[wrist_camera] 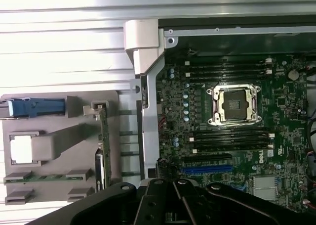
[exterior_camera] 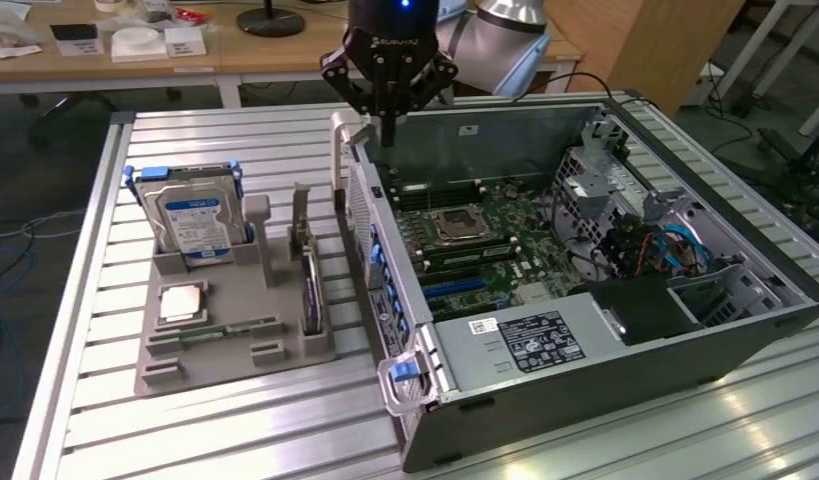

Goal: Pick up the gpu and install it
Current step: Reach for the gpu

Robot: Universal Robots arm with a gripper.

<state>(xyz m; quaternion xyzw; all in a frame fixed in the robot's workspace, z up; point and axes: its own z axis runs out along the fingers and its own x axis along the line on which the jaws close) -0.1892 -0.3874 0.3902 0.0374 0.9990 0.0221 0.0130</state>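
"One arm (exterior_camera: 505, 35), is that right? How is it standing?"

"One, yes. It reaches in from the far side of the surface (exterior_camera: 76, 340), and the wrist is turned so that the hand (exterior_camera: 386, 135) points straight down."

"Over what?"

"Over the far end of the open computer case (exterior_camera: 729, 335), which lies on its side. The hand hangs above the case wall that faces the grey holder (exterior_camera: 182, 365), close to the pale latch (exterior_camera: 342, 125) at that corner. It touches nothing I can see."

"And the fingers, wide or narrow?"

"Together, by the look of it. From the room they run down to a single dark tip, and on the wrist view the hand (wrist_camera: 173, 198) shows its fingers lying side by side, with nothing held between them."

"Where is the gpu, then?"

"The gpu (exterior_camera: 310, 280) stands on its long edge in a slot of the grey holder, on the side nearest the case and just beside the case wall. Seen from the wrist, the gpu (wrist_camera: 104, 141) is a thin strip, edge on. It is well apart from the hand."

"Anything else in the holder?"

"A hard drive (exterior_camera: 196, 220) with a blue label stands upright, further to the exterior view's left. Inside the case the motherboard (exterior_camera: 496, 250) lies bare, its processor socket (exterior_camera: 460, 226) open."
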